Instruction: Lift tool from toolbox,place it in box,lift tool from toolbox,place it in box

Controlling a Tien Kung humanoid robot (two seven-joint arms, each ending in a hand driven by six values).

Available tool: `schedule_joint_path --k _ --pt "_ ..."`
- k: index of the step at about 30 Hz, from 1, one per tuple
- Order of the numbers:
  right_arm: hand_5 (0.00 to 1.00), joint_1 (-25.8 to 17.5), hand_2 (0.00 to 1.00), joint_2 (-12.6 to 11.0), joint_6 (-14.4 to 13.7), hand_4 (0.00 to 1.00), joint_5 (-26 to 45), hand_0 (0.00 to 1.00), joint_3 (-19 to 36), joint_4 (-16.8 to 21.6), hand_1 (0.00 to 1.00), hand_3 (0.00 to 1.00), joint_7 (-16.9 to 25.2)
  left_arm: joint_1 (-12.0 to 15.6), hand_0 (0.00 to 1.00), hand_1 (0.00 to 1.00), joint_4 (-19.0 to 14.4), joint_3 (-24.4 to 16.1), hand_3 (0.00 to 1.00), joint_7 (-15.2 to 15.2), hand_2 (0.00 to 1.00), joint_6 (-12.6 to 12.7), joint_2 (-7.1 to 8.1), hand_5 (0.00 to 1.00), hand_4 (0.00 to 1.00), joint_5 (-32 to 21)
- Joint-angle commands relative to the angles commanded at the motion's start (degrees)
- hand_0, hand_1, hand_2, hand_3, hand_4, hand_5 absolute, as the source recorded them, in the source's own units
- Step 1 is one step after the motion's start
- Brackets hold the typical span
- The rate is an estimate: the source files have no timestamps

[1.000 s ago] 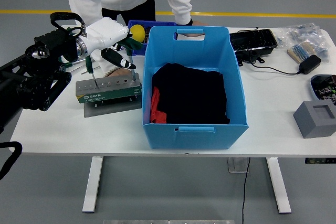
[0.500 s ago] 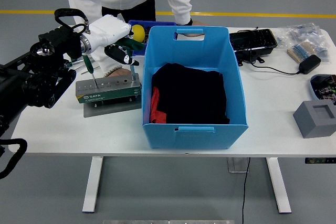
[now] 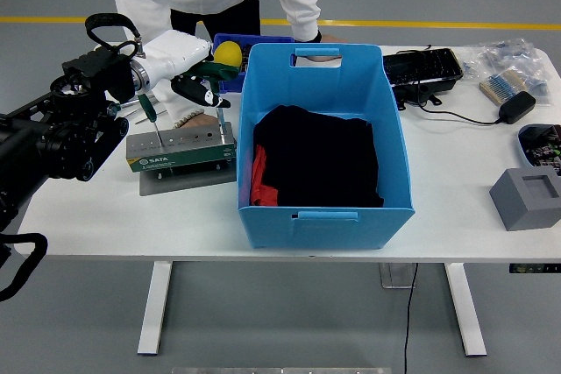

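Left hand (image 3: 195, 85) at upper left of frame, fingers curled around a green-handled tool (image 3: 213, 71) above the toolbox (image 3: 181, 147). Blue box (image 3: 320, 142) at centre, holding dark cloth.

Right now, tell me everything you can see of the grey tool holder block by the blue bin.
The tool holder block is a long grey metal bar with a row of holes on top and a green label strip on its front, lying on a grey base plate left of the blue bin. A green-handled screwdriver stands upright in its left end.
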Motion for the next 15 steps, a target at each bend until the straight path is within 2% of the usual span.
schedule_joint_path --k 6,15 --pt "0.728 0.0 0.762 0.0 -0.1 0.866 -0.4 0.684 0.2 0.0 0.674 0.646 -0.1 0.2 0.160 0.088 -0.8 0.0 0.198 3.4 0.143 -2.5 -0.33 0.710 0.998 -2.8" --pt "0.727 0.0 0.758 -0.1 -0.2 0.866 -0.7 0.685 0.5 0.0 0.671 0.647 -0.1 0.2 0.160 0.085 -3.5 -0.1 0.193 8.6 0.141 -6.6 -0.67 0.715 0.998 -1.4"
